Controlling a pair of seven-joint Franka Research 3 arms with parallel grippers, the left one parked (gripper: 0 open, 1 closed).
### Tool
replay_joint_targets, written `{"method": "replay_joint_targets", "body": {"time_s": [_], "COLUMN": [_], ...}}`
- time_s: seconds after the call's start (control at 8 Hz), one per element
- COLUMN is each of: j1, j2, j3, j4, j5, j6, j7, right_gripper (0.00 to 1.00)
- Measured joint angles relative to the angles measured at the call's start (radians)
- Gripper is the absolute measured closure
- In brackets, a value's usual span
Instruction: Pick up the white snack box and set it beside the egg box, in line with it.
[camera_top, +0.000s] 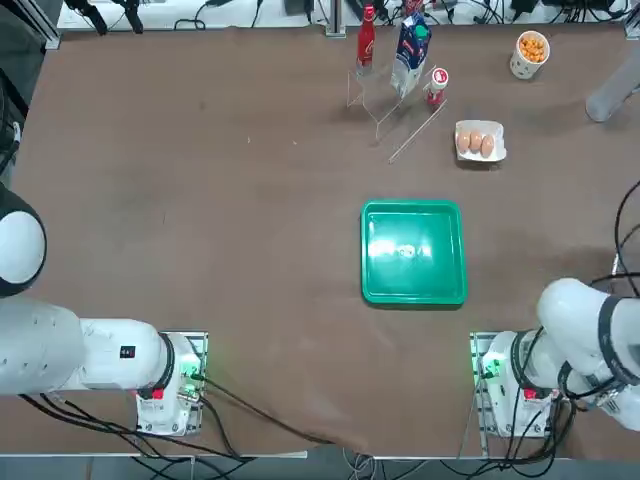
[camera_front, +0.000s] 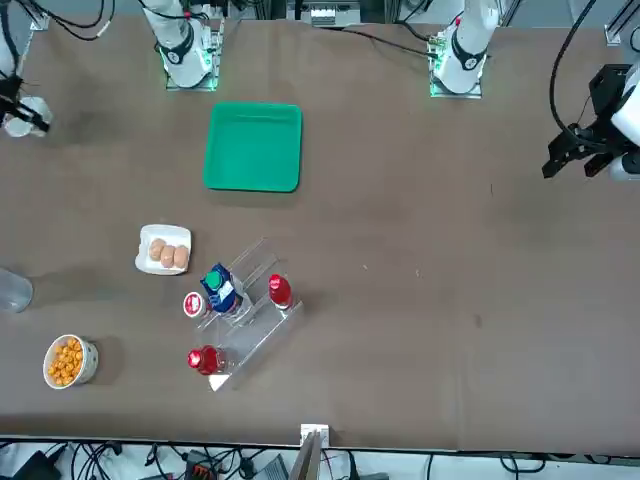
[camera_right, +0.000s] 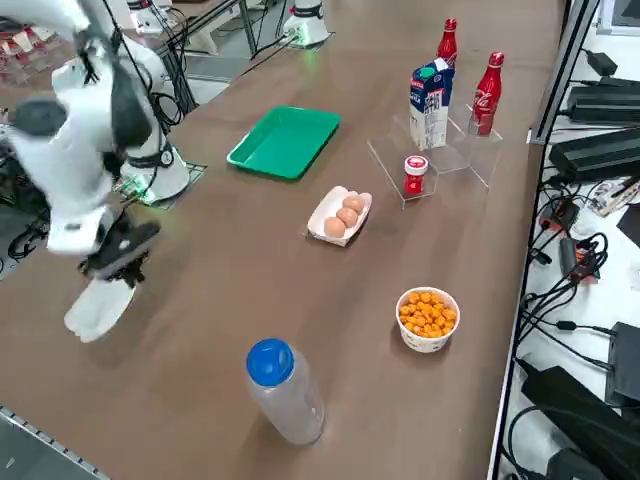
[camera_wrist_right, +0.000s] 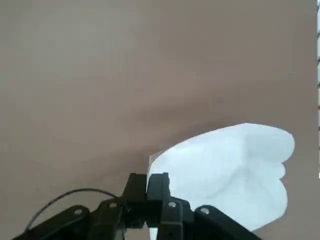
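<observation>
My right gripper (camera_wrist_right: 149, 186) is shut on one edge of the white snack box (camera_wrist_right: 230, 170), a plain flat white box that hangs tilted from the fingers well above the table. In the right side view the gripper (camera_right: 118, 258) and the snack box (camera_right: 98, 305) are at the left of the picture, far from the egg box (camera_right: 340, 215). The egg box (camera_top: 480, 141) is a small white tray with brown eggs, lying between the green tray and the cup of snacks. From the front the snack box (camera_front: 16, 118) shows at the picture's left edge.
A green tray (camera_top: 413, 250) lies mid-table. Behind the egg box a clear stand (camera_right: 440, 150) carries two red bottles, a blue carton and a red can. A cup of orange snacks (camera_right: 427, 318) and a clear bottle with a blue cap (camera_right: 282, 390) stand near the right edge.
</observation>
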Motion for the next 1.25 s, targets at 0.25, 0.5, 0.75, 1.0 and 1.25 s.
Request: {"method": "replay_joint_targets", "body": {"time_s": [0.25, 0.5, 0.75, 1.0, 1.25], "j1": [0.216, 0.419, 0.523, 0.540, 0.565], "j2": [0.023, 0.159, 0.314, 0.434, 0.511], "j3": [0.008, 0.014, 0.012, 0.006, 0.004], "j4": [0.140, 0.275, 0.357, 0.376, 0.379], "j5": [0.008, 0.006, -0.019, -0.037, -0.067], "j6": [-0.140, -0.155, -0.083, 0.008, 0.066], "j7": [0.178, 0.326, 0.366, 0.431, 0.536], "right_gripper": [0.98, 0.98, 0.98, 0.98, 0.98]}}
